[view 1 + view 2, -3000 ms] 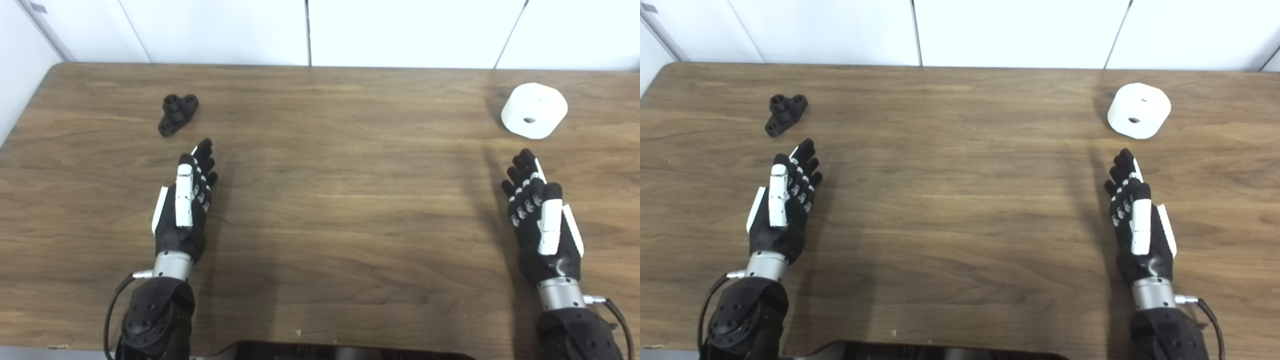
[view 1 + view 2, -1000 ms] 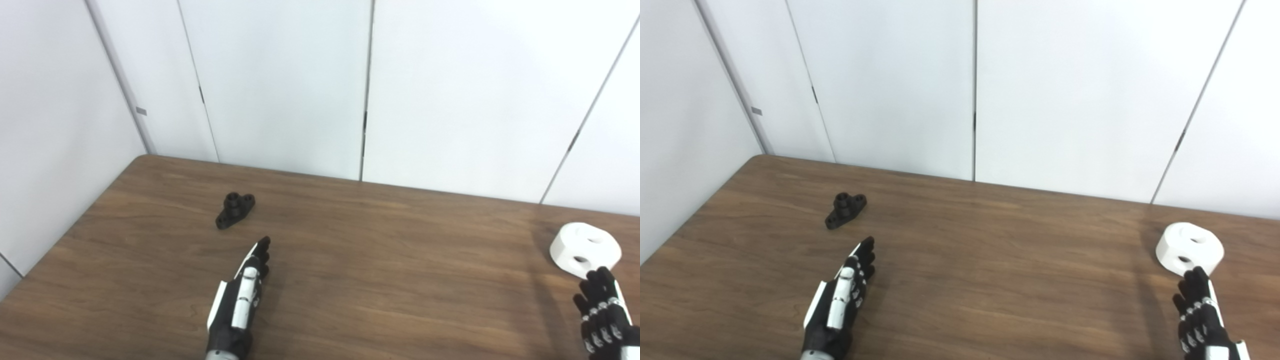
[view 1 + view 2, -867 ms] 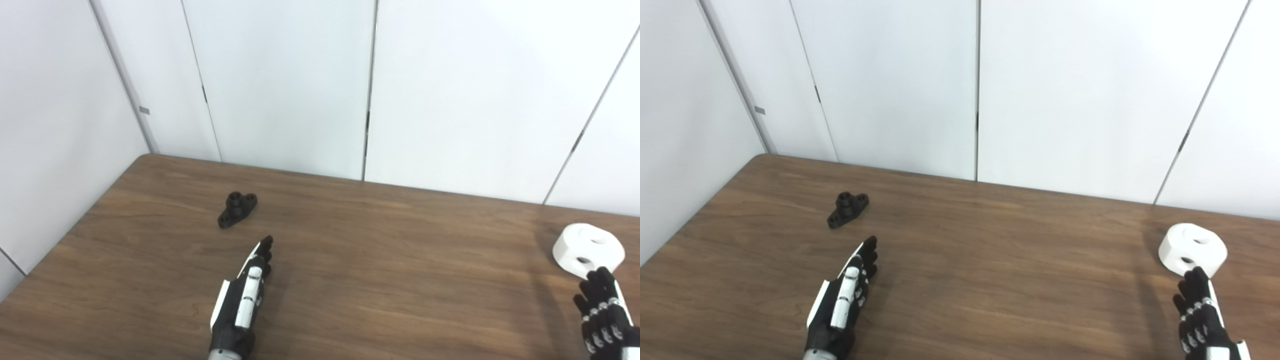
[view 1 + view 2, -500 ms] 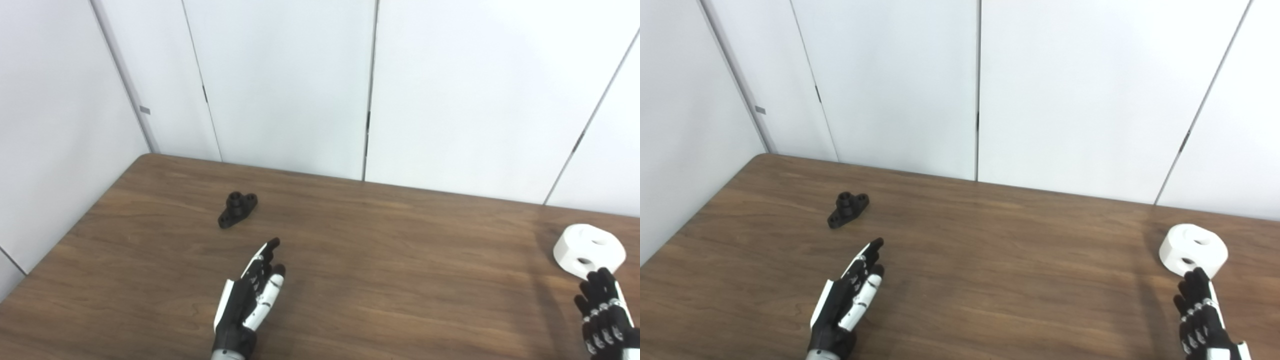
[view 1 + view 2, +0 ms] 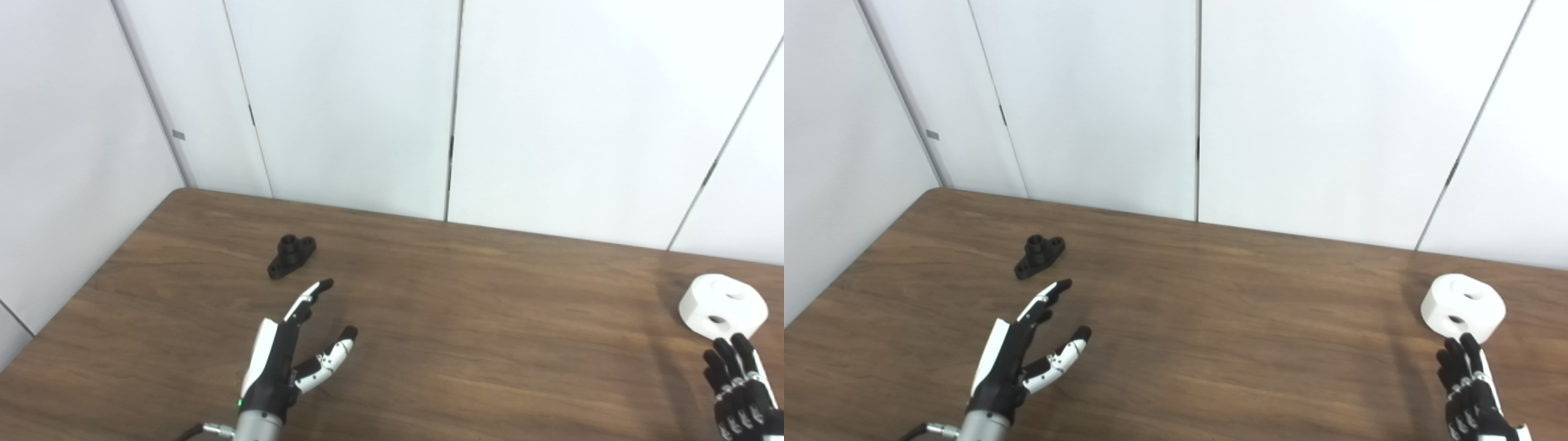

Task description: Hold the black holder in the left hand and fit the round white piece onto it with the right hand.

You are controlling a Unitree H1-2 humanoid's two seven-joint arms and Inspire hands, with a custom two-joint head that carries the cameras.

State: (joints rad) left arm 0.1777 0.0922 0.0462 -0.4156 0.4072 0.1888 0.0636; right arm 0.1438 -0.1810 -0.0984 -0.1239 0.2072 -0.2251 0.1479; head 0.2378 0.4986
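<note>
Two hands reach over a brown wooden counter, and neither holds anything. The left hand is raised near the front, its fingers stretched forward and the thumb splayed out to the side, so the hand is spread wide. The black holder lies on the counter just beyond those fingertips, clear of them, toward the far left corner; its small round bosses are hard to make out in detail. The right hand is cut off by the bottom edge in both views, so only its extended fingers show; they are held close together and empty, but the palm and thumb are out of sight. The round white piece rests on the counter at the far right, just beyond those fingertips, with two holes visible in it. White wall panels rise behind the counter.
</note>
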